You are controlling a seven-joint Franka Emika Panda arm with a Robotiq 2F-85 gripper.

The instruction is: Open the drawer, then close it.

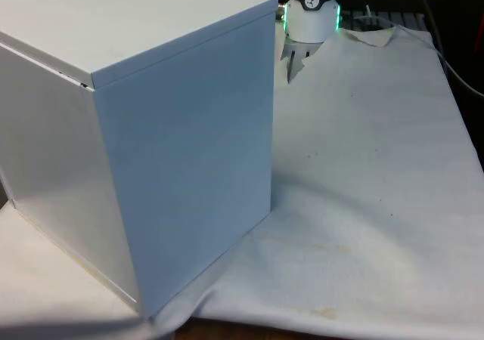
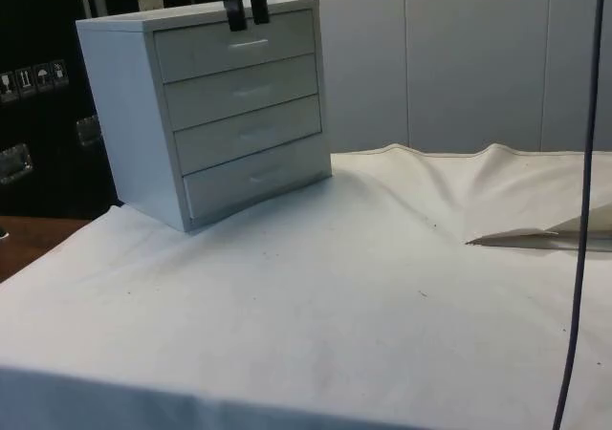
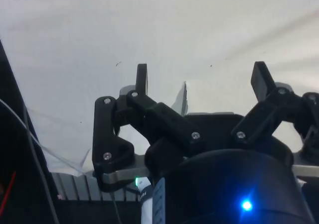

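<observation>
The white chest of drawers (image 1: 181, 166) turns its plain back and side to the front view. In the side view the chest (image 2: 129, 115) stands at the table's far left, showing several drawers, all pushed in flush. My gripper (image 2: 247, 11) hangs at the upper edge of the top drawer (image 2: 201, 55), just above its small handle (image 2: 251, 43). Its two black fingers (image 2: 234, 14) point down, a little apart. In the wrist view the gripper (image 3: 202, 79) is open, with nothing but white cloth between the fingers (image 3: 141, 79).
The white cloth (image 2: 316, 296) covers the table and rises in folds along its far edge. An open slit in the cloth lies at the side view's right, where a dark cable (image 2: 581, 210) hangs down. The arm's base (image 1: 310, 11) stands behind the chest.
</observation>
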